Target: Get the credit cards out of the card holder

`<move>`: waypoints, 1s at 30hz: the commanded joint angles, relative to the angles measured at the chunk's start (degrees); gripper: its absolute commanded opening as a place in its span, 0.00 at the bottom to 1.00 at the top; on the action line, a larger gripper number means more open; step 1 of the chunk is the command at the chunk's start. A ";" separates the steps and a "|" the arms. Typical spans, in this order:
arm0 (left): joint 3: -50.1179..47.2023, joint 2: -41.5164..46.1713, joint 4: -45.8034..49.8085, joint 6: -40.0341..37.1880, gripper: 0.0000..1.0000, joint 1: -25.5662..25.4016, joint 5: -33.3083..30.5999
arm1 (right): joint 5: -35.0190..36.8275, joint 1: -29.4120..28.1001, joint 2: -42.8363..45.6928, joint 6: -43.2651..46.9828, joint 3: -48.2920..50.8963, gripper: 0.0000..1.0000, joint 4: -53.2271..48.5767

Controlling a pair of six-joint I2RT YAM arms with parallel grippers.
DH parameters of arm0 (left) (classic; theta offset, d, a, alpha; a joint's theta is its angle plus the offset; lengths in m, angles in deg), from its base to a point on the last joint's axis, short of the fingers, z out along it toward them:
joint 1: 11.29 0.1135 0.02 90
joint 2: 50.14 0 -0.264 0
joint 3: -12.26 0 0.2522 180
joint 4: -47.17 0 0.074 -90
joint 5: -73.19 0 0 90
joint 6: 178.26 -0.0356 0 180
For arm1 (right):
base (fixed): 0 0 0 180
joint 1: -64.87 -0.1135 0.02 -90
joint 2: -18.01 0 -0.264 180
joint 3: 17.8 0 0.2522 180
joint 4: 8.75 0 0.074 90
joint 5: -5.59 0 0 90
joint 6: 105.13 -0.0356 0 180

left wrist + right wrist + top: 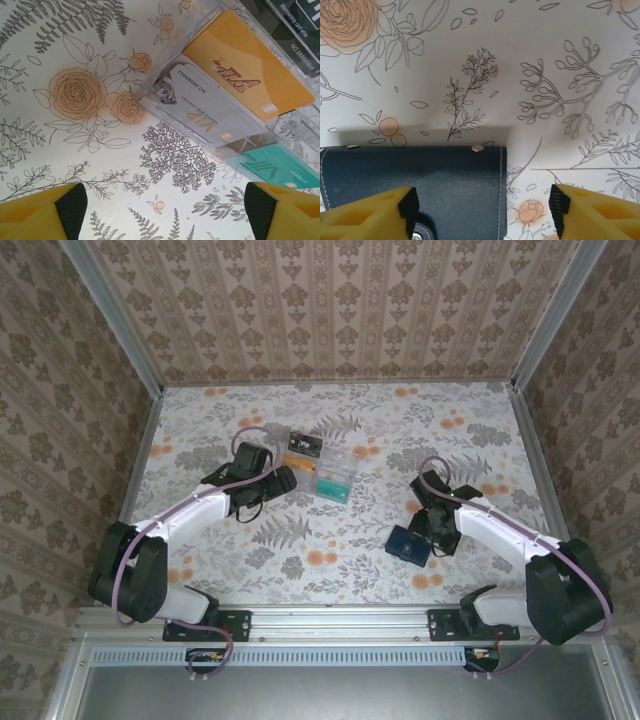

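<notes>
The card holder point(420, 175), a dark navy wallet with white stitching, lies folded on the floral table near the front right point(405, 543). My right gripper point(484, 205) hovers open over its right end: the left finger is above the leather, the right finger above bare table. Several credit cards lie in a clear plastic tray point(338, 472) at mid-table: an orange card point(245, 65), a pale grey card point(210, 107), a teal card point(280, 167) and a black card point(295, 25). Just left of the tray, my left gripper point(165, 205) stands open with nothing between its fingers.
The table point(300, 540) is covered by a floral sheet and ringed by patterned walls. A metal rail point(340, 620) runs along the near edge by the arm bases. A small metal stud point(477, 148) sits at the wallet's far edge.
</notes>
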 commanded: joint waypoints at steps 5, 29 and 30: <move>-0.02 1.44 1.61 -1.99 0.85 0.19 2.31 | -8.67 -1.02 -3.90 6.82 -2.04 0.59 9.74; 3.38 -7.42 -2.06 -5.11 0.65 -13.00 12.94 | -5.20 -13.60 -13.04 9.89 -14.44 0.60 14.34; 4.26 -8.54 -1.98 -5.13 0.64 -13.89 13.12 | -4.93 -13.60 -12.27 8.80 -13.85 0.60 14.16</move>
